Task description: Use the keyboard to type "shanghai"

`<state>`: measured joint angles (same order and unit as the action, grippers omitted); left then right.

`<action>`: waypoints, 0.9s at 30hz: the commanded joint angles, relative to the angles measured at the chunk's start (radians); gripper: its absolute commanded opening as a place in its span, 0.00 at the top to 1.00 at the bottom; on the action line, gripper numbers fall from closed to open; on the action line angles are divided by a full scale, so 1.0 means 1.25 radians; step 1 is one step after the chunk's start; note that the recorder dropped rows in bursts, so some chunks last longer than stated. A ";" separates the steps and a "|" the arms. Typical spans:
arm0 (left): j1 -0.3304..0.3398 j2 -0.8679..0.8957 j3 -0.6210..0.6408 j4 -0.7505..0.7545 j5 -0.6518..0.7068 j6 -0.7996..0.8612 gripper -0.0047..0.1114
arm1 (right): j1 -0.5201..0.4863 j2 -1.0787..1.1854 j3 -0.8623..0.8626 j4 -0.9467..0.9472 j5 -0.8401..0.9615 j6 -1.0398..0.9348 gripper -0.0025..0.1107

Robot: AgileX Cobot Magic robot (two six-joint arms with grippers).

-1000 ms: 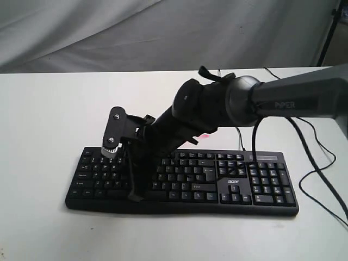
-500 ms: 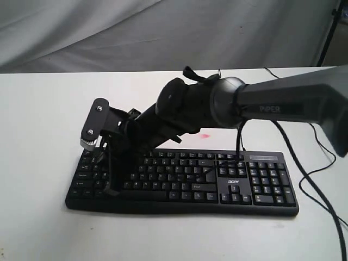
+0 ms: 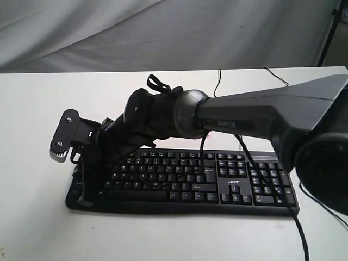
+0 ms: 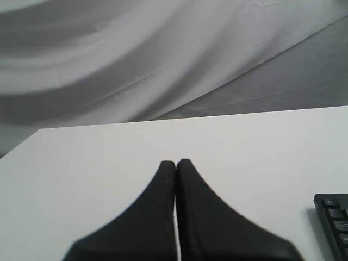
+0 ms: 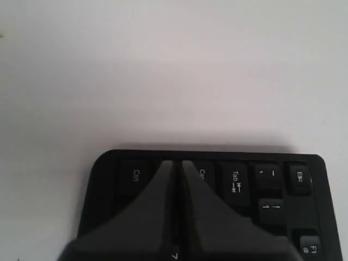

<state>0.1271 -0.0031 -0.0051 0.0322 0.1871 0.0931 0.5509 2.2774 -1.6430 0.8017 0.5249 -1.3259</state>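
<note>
The black keyboard (image 3: 217, 179) lies across the white table (image 3: 38, 109), with its number pad and "acer" logo on the right. My right gripper (image 3: 85, 200) reaches across to the keyboard's far left end, pointing down with its tips at the front-left corner keys. In the right wrist view that gripper (image 5: 178, 162) is shut, and its tips sit over the keys between Ctrl and Caps at the edge of the keyboard (image 5: 235, 182). My left gripper (image 4: 175, 161) is shut on nothing above bare table. One corner of the keyboard (image 4: 334, 215) shows beside it.
A thin black cable (image 3: 217, 81) runs from behind the keyboard toward the back of the table. More cables hang off the right arm (image 3: 261, 117). Grey cloth (image 3: 163, 32) covers the background, and a black stand leg (image 3: 329, 32) is at the far right.
My right arm has swept left along the keyboard, from the left-middle keys to the far left end. The gripper has stayed shut.
</note>
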 commanded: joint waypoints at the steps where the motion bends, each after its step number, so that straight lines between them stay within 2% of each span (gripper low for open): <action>1: -0.003 0.003 0.004 0.000 -0.003 -0.002 0.95 | -0.013 -0.004 -0.006 -0.015 -0.011 0.015 0.98; 27: -0.003 0.003 0.004 0.000 -0.003 -0.002 0.95 | -0.033 0.000 -0.008 -0.033 0.013 0.021 0.98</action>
<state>0.1271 -0.0031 -0.0051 0.0322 0.1871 0.0931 0.5156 2.2774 -1.6469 0.7645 0.5327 -1.2981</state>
